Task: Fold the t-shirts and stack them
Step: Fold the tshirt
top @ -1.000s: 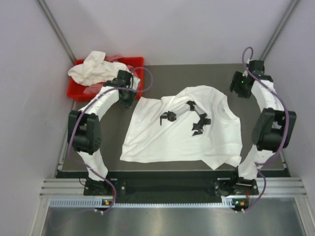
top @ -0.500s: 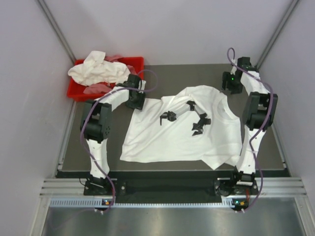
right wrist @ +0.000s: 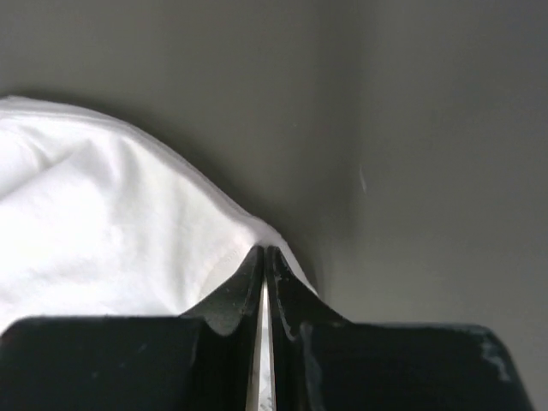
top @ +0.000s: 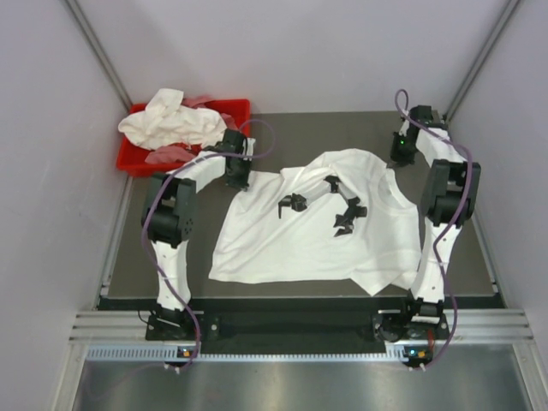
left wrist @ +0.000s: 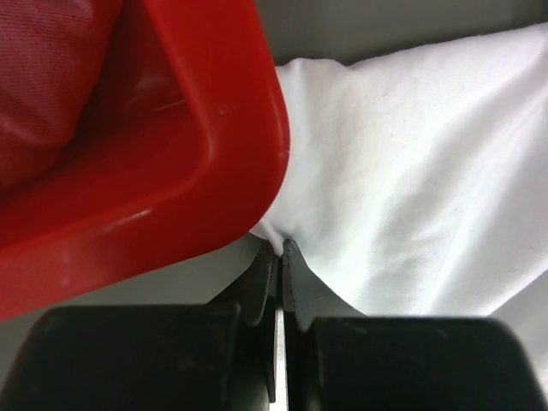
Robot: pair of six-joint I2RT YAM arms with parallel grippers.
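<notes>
One white t-shirt (top: 312,235) lies spread and rumpled on the dark table, with black marks near its middle. My left gripper (top: 239,181) is at the shirt's far left corner, right beside the red bin. In the left wrist view the left gripper (left wrist: 281,249) is shut on a pinch of that t-shirt (left wrist: 411,188). My right gripper (top: 397,162) is at the shirt's far right edge. In the right wrist view the right gripper (right wrist: 264,251) is shut on a raised fold of the t-shirt (right wrist: 103,231). More t-shirts (top: 167,122) lie crumpled in the bin.
The red bin (top: 135,160) stands at the table's far left corner, and its rounded corner (left wrist: 214,145) nearly touches the left fingers. Grey walls enclose the table on three sides. Bare dark table (right wrist: 411,154) lies to the right of the right gripper.
Both arms swung inward to the shirt's far corners. Both grippers, open a moment ago, have shut on the cloth.
</notes>
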